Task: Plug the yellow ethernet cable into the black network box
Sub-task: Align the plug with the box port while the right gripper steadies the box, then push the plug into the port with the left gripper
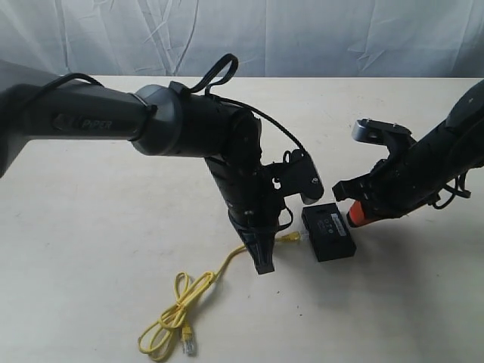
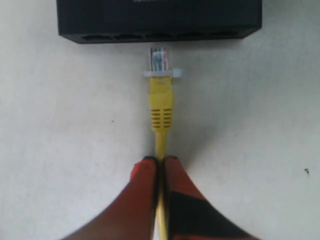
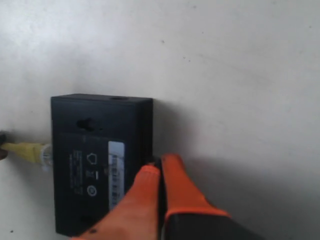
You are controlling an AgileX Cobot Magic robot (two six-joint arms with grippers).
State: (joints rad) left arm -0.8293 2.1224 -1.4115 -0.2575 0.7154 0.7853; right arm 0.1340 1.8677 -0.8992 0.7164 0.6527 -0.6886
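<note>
The left gripper (image 2: 159, 162) is clamped on the yellow cable (image 2: 161, 107) just behind its clear plug (image 2: 159, 59). The plug faces the port row of the black box (image 2: 160, 20), just short of it (not yet inserted). The right gripper (image 3: 159, 165), fingers together and empty, sits against the box's opposite side, apparently bracing it. Remaining: insertion.

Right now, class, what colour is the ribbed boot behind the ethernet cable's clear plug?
Bright yellow boot; the left wrist view shows it best.
</note>
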